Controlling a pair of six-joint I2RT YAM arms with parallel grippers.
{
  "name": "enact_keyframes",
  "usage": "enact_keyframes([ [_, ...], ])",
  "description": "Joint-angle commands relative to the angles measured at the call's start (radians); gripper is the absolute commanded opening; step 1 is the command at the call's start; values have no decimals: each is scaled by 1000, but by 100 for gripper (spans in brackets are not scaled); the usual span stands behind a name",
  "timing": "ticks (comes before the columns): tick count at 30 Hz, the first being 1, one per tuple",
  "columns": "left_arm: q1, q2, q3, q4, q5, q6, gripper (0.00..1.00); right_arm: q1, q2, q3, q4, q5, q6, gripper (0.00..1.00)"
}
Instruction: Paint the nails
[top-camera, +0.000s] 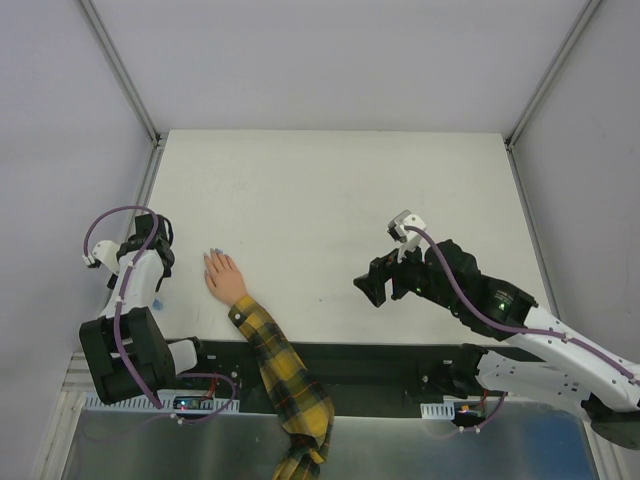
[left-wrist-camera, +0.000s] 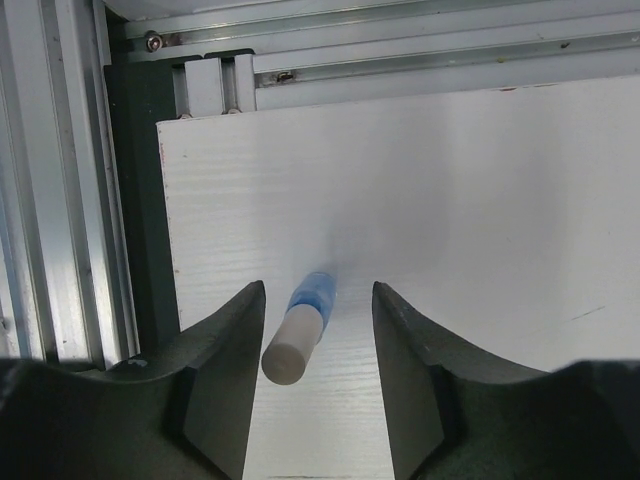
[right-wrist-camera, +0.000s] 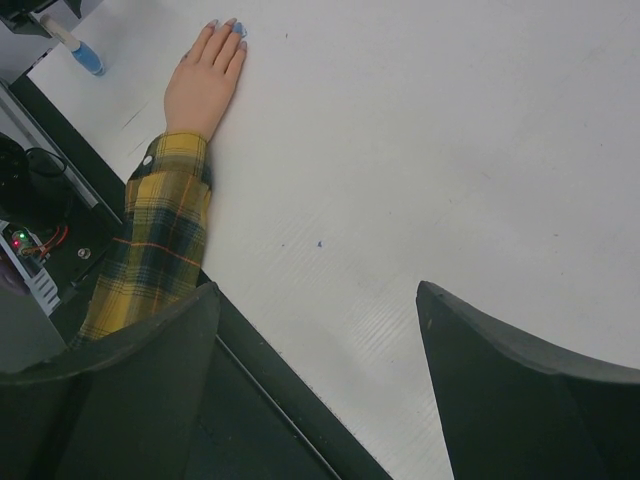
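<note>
The left tool (left-wrist-camera: 318, 290) hangs low over the tabletop (top-camera: 350, 190) by its near left corner. Its fingers are spread partway, and a blue bottle with a white cap stands upright between them. The blunt white end sits just beside one finger and the blue end points away from the tool, with bare surface showing on both sides. The right tool (right-wrist-camera: 315, 290) is spread wide with nothing between its fingers, above the right half of the tabletop near the near edge. The small hand (top-camera: 224, 277) lies palm down close to the near edge, left of centre. Its long axis runs from the plaid sleeve (top-camera: 268, 345), which hangs over the near edge, toward the far left corner. The nails (right-wrist-camera: 228, 25) are at that far end, some tinted light blue. Only the left wrist view shows the gap around the bottle, which the top view barely shows beside the left arm. The right wrist view shows the nail tint best.
</note>
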Motion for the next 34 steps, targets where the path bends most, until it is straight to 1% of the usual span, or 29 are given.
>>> enact_keyframes([
  [1,4,-15,3,-7,0,6,47,-3,-8,-5,12,20,10,82],
  [2,4,-21,9,-5,6,17,52,-1,-2,-4,10,20,10,83],
  [4,-8,-47,15,-5,7,31,58,-1,4,1,3,21,10,82],
  [5,-11,-61,23,-4,20,45,65,-3,6,2,1,23,10,82],
  [7,-33,-107,31,4,36,77,72,-1,12,9,-13,43,12,83],
  [8,-39,-122,41,7,61,95,79,-1,18,12,-20,53,12,83],
  [11,-82,-181,84,9,112,160,87,-3,33,38,-65,121,38,84],
  [12,-92,-214,95,10,157,172,90,-1,44,45,-77,165,41,85],
  [15,-167,-293,146,9,240,193,93,-3,69,73,-128,239,52,87],
  [16,-236,-310,176,7,256,197,94,-4,76,79,-135,254,59,88],
  [19,-368,-365,238,2,288,171,99,-12,104,101,-161,303,83,89],
  [20,-467,-374,255,1,296,161,99,-15,110,104,-163,308,95,89],
  [23,-618,-368,314,1,281,154,99,-21,133,121,-181,320,116,89],
  [24,-714,-348,331,4,273,158,99,-24,138,128,-187,331,121,90],
  [26,-815,-316,385,19,293,216,99,-24,145,142,-215,348,124,91],
  [27,-896,-281,402,65,326,258,99,-26,145,147,-233,368,125,91],
  [28,-933,-264,423,91,361,343,99,-29,144,150,-246,378,129,92],
  [29,-964,-238,431,113,433,383,99,-32,130,150,-252,383,127,92],
  [30,-1025,-232,436,151,461,423,99,-34,113,147,-258,370,135,97],
  [31,-1043,-227,439,163,484,489,99,-73,95,141,-270,365,165,97],
  [32,-1057,-236,437,177,516,520,99,-99,72,133,-270,347,178,99],
  [33,-1065,-245,433,188,576,546,99,-119,-3,116,-246,324,190,96],
  [34,-1067,-258,424,200,604,587,99,-126,-44,96,-223,320,182,96],
])
